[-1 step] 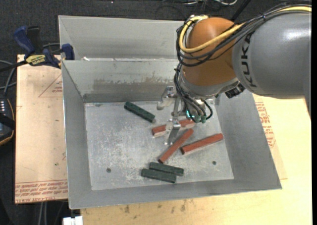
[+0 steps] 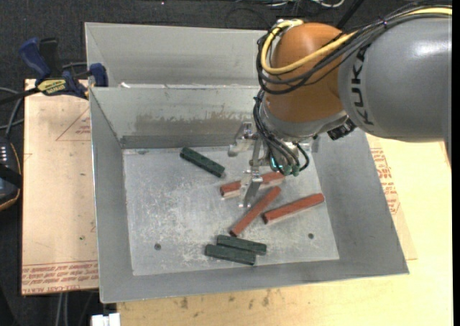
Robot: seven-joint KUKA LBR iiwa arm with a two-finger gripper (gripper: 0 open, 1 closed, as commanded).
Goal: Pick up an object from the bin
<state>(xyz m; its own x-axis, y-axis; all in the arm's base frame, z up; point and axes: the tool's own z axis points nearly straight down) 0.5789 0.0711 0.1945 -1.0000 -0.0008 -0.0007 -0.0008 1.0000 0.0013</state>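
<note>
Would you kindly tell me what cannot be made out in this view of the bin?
Camera view:
Short red stick near the bin's middle: right end hidden behind the gripper.
Bin's far right corner: hidden by the orange wrist cover.
Whether the gripper touches any stick: too small to tell.

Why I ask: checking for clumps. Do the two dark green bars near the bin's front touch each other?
Yes, the two dark green bars lie side by side, pressed together along their lengths.
</note>
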